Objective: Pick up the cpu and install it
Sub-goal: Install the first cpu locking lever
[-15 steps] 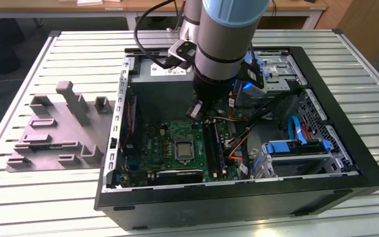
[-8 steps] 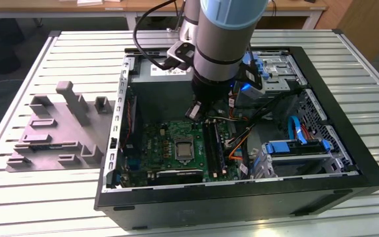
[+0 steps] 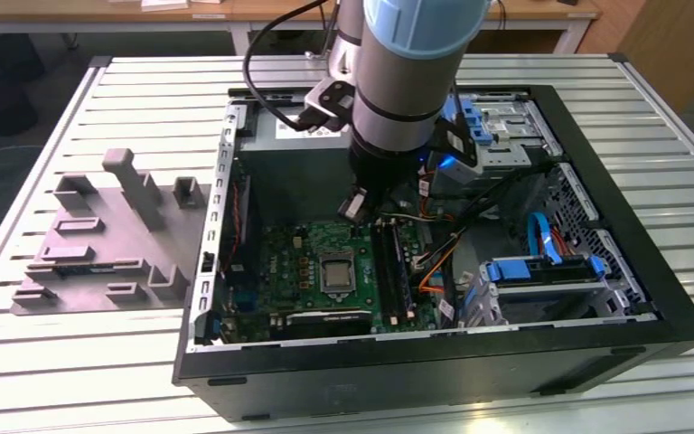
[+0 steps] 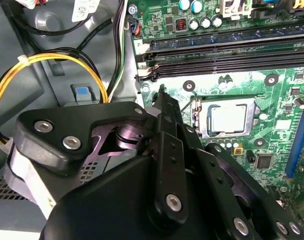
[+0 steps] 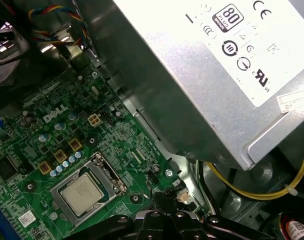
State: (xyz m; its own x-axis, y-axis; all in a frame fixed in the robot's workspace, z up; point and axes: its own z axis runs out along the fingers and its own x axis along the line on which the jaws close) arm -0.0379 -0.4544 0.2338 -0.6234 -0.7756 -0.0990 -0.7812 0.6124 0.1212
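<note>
Cpu [image 4: 230, 119] seated in motherboard socket [image 4: 200, 116]; gripper [image 4: 162, 95] closed, empty, nearby.

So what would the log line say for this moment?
cpu: seated in motherboard socket | claw: above board beside socket, holding nothing | case: open

The silver-faced square cpu [image 4: 228, 119] sits in the metal-framed socket [image 5: 87, 187] on the green motherboard [image 3: 311, 262]. Directly above the socket the space is open. The black gripper [image 4: 162, 92] hangs just beside the socket, near the long black memory slots [image 4: 227, 50]. The grey metal power supply box [image 5: 212, 75] overhangs the board beyond the socket; yellow cables [image 4: 52, 60] loop beside it.
</note>
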